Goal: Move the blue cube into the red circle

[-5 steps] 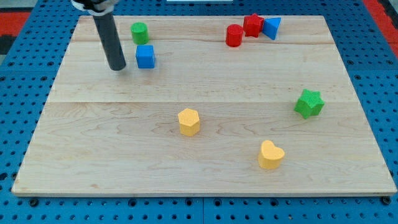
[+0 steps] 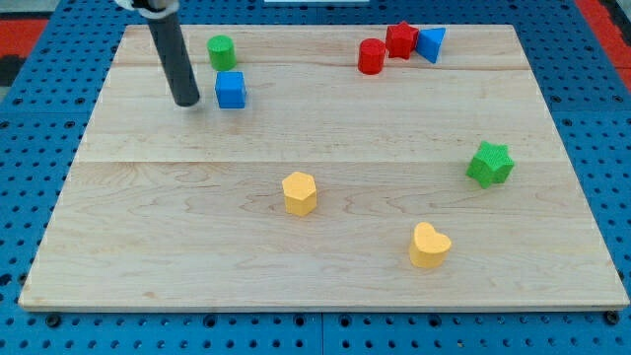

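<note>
my tip [image 2: 186, 103] sits just left of the blue cube [image 2: 231, 90].

Bright, even overhead light, faint short shadows beneath the blocks, no glare on the board [image 2: 325, 168], focus was sharp throughout, no visible edge distortion.
</note>
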